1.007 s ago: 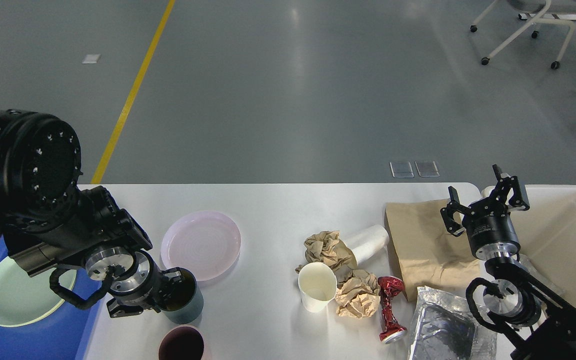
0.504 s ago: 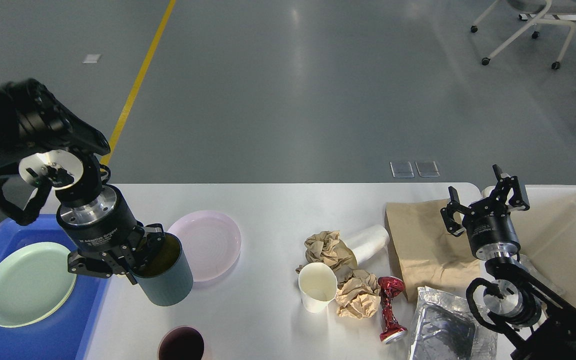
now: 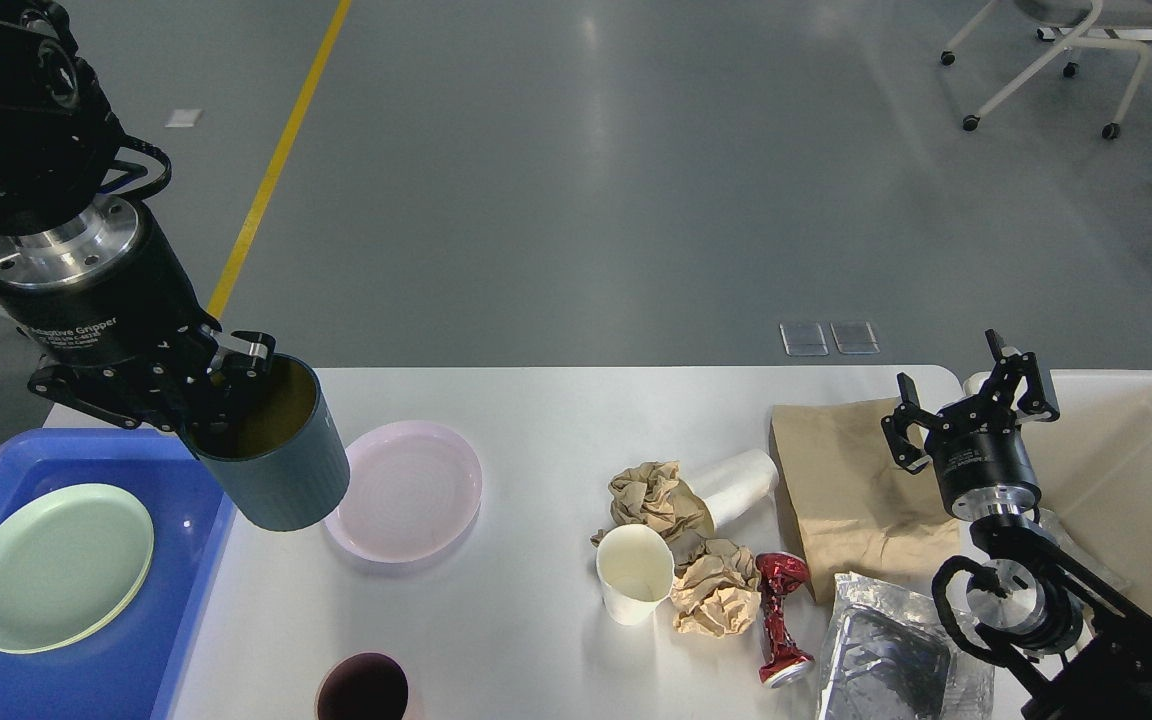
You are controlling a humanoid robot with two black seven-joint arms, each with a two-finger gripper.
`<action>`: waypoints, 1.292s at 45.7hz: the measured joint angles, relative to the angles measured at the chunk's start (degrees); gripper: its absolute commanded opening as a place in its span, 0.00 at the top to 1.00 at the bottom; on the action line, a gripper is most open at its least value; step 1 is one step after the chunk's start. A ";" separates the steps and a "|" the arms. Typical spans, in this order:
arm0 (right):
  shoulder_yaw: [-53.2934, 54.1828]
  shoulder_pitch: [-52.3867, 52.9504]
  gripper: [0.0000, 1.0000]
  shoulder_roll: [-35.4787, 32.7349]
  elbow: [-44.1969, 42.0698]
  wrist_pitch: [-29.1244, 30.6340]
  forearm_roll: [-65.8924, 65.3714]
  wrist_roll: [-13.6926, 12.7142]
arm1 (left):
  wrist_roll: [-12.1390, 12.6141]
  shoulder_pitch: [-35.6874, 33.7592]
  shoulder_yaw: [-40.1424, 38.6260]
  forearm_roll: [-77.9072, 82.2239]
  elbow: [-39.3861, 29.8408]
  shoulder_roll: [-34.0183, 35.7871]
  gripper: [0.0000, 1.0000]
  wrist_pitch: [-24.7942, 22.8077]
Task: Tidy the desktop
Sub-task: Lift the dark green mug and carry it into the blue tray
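Observation:
The white desktop (image 3: 556,420) fills the lower half of the view. My left gripper (image 3: 221,395) is shut on the rim of a dark teal cup (image 3: 276,460) and holds it in the air over the desktop's left part, beside a pink plate (image 3: 406,490). My right gripper (image 3: 971,405) is open and empty above a flat brown paper bag (image 3: 841,490). In the middle lie crumpled brown paper (image 3: 656,495), a tipped white cup (image 3: 736,480), an upright white paper cup (image 3: 633,572), more crumpled paper (image 3: 716,595) and a crushed red can (image 3: 781,620).
A blue tray (image 3: 166,640) with a pale green plate (image 3: 56,565) sits at the left. A cream bin (image 3: 1126,470) stands at the right edge. A dark maroon cup (image 3: 364,690) is at the front edge. A silver foil bag (image 3: 886,660) lies at front right.
My left gripper has lifted the teal cup off the desktop and carried it almost straight up. The right arm has not moved.

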 measured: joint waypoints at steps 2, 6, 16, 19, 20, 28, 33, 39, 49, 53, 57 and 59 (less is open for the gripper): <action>0.00 0.00 0.00 0.00 0.02 0.00 0.05 0.00 | -1.03 -0.02 0.21 0.87 -0.09 0.22 1.00 -0.01; 0.00 0.00 0.00 0.00 0.03 0.00 0.05 0.00 | -1.99 -0.01 0.55 1.96 -0.09 0.69 1.00 -0.01; 0.00 0.00 0.00 0.00 0.04 0.00 0.08 0.00 | -3.85 2.65 2.46 9.53 2.76 9.23 1.00 -0.01; 0.00 0.00 0.00 0.00 0.05 0.00 0.08 0.00 | -3.86 4.34 2.59 13.12 4.39 13.83 1.00 -0.01; 0.00 0.00 0.00 0.00 0.07 0.00 0.08 0.00 | -3.89 5.25 2.55 14.77 5.14 15.78 1.00 -0.01; 0.00 0.00 0.00 0.00 0.11 0.00 0.09 0.00 | -3.94 16.30 0.34 27.63 12.53 30.92 1.00 -0.02; 0.00 0.01 0.00 0.00 0.13 0.00 0.09 0.00 | -3.89 27.68 -6.50 36.62 17.52 39.39 1.00 1.51; 0.00 0.00 0.00 0.00 0.12 0.00 0.08 0.00 | -3.77 39.56 -14.11 43.41 21.86 43.94 0.99 5.10; 0.00 0.00 0.00 0.00 0.12 0.00 0.09 0.00 | -4.13 61.44 -29.03 46.88 29.77 45.80 0.99 12.17; 0.00 0.00 0.00 0.00 0.10 0.00 0.09 0.00 | -4.14 67.17 -33.71 48.54 30.73 45.73 0.99 14.96; 0.00 0.00 0.00 0.00 0.10 0.01 0.09 0.00 | -4.20 70.57 -36.46 50.36 30.93 45.72 0.99 17.70; 0.00 0.00 0.00 0.00 0.10 0.01 0.09 0.00 | -4.32 71.62 -36.94 50.81 30.94 45.72 0.99 18.93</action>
